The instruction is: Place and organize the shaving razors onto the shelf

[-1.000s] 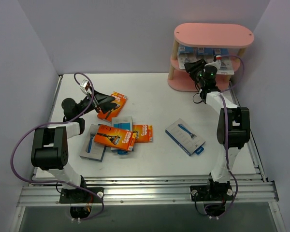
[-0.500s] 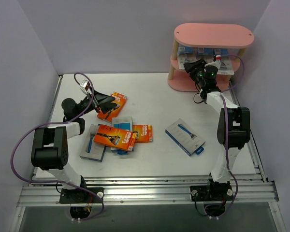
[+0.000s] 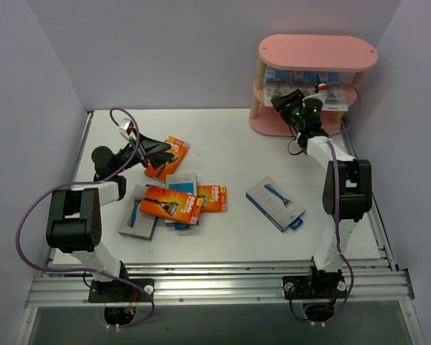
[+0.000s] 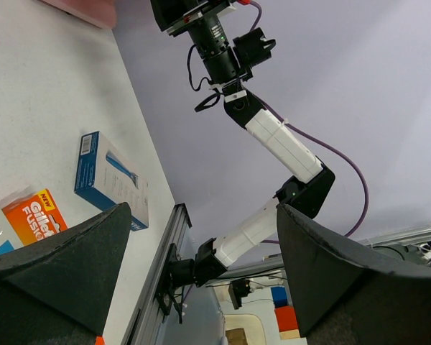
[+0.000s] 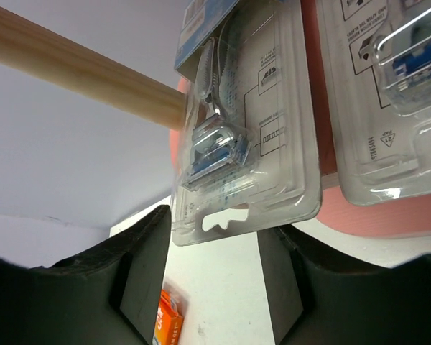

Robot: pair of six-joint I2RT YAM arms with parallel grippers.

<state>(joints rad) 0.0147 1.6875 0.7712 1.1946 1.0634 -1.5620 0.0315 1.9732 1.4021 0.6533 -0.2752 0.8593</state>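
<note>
The pink shelf (image 3: 317, 52) stands at the back right, with white-blue razor blister cards on its middle board. My right gripper (image 3: 286, 100) is at that board's left end, jaws open. In the right wrist view one blister card (image 5: 248, 122) lies on the pink board (image 5: 395, 212), its hang-tab end just over my right gripper (image 5: 215, 238); the fingers stand apart and table shows between them. A second card (image 5: 388, 93) lies beside it. My left gripper (image 3: 159, 149) hangs wide open over an orange razor box (image 3: 169, 157), holding nothing. In the left wrist view the far arm and razor boxes on the table show.
A pile of razor packs lies centre-left: orange boxes (image 3: 171, 203) (image 3: 212, 198), a blue-grey box (image 3: 138, 213) and a white-blue card (image 3: 181, 182). Another blue-grey box (image 3: 274, 203) lies alone right of centre. A wooden shelf post (image 5: 79, 68) runs beside the right gripper.
My right gripper has barely moved at the shelf's middle board and its jaws have widened a little. The left arm has not moved.
</note>
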